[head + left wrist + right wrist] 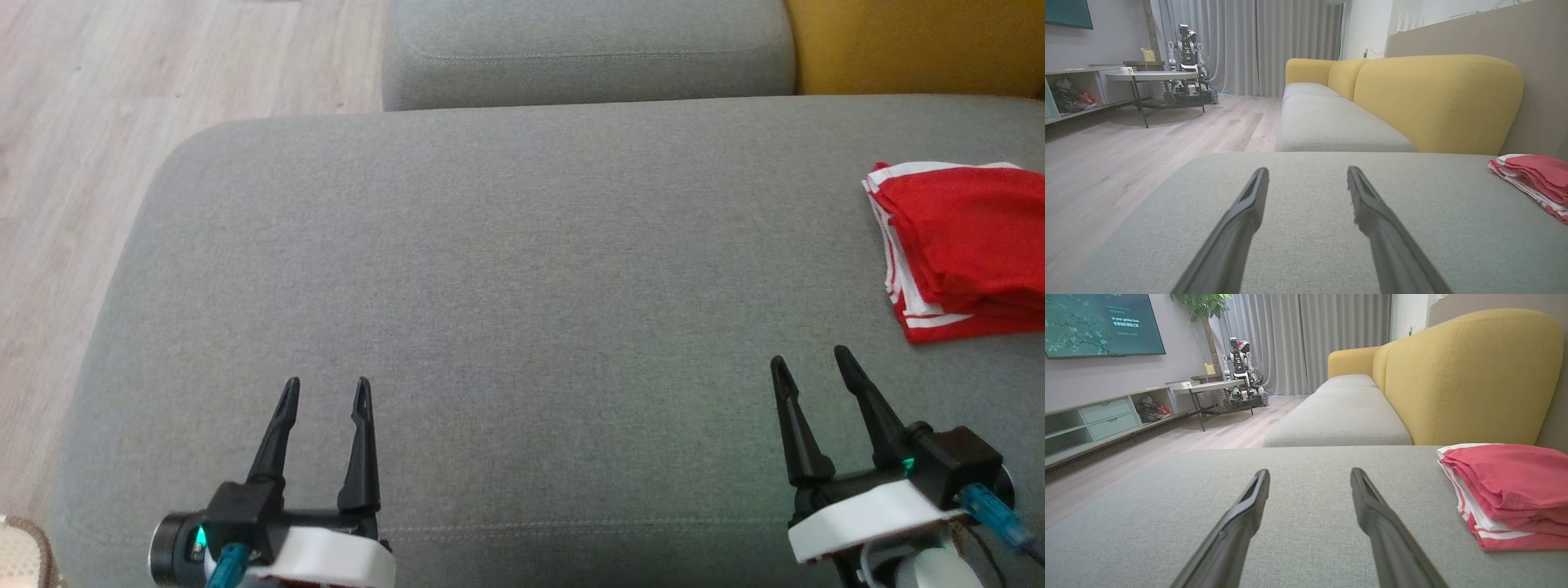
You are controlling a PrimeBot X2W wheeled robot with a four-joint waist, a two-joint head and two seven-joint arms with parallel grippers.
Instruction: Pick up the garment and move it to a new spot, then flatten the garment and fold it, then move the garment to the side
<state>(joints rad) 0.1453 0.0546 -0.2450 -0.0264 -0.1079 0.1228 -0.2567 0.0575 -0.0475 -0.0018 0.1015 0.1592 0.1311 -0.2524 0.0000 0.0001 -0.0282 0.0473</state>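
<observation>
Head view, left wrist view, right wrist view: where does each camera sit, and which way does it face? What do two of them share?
Head view: on the head, looking forward and down at the grey seat; open left gripper lower left, open right gripper lower right.
Left wrist view: low over the seat, looking along its own fingers toward the yellow backrest.
Right wrist view: the same direction, own fingers below, closer to the folded red garment.
Shared: both wrist views show the garment at right and a distant robot.

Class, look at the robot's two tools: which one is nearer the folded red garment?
The right tool, at the head view's lower right, just below the garment; the left tool sits far across the grey cushion.
</observation>
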